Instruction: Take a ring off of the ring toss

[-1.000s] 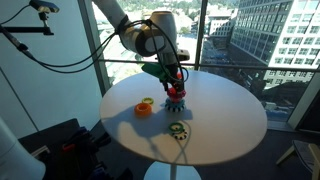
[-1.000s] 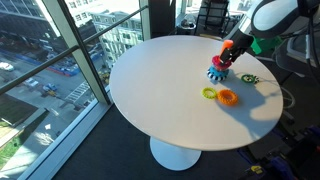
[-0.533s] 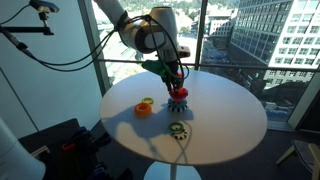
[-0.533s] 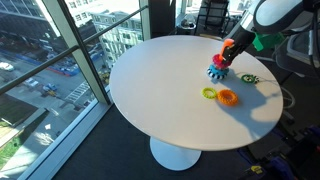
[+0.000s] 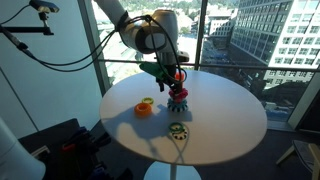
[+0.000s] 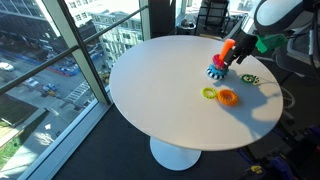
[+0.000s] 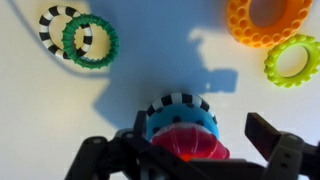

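The ring toss stands near the table's middle: a teal-blue base with a black-and-white striped ring around it. In the wrist view I look straight down on the ring toss. The red ring sits on its top, around a bit of orange peg. My gripper hovers right beside its peg, open. One finger stands clear to the right of the ring. The other side is dark and partly hidden at the frame's lower edge.
On the round white table lie an orange ring and a yellow-green ring side by side. A green bumpy ring overlaps a black-and-white ring. Windows surround the table.
My gripper has shifted slightly beside the ring toss and its jaws now stand wide. The loose rings on the table have not moved.
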Available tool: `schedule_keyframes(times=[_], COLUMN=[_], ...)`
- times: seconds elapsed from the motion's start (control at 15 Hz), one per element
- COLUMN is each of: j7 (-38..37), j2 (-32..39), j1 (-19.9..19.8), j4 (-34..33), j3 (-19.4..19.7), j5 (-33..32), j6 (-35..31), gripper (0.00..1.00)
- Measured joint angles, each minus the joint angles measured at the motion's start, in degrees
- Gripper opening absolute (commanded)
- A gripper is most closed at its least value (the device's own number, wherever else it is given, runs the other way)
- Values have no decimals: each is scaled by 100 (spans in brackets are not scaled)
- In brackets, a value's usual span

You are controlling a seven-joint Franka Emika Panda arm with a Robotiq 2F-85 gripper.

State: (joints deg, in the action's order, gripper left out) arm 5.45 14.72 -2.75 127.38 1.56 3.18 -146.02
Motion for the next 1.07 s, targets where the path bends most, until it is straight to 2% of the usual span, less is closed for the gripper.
schedule_keyframes(times=[0.33,1.07], j7=[-151,-181], j2=[0,110], j1=[0,0], j4=[-2,-58], j3=[26,14], j5=[0,290], j6=[172,0], gripper=[100,100])
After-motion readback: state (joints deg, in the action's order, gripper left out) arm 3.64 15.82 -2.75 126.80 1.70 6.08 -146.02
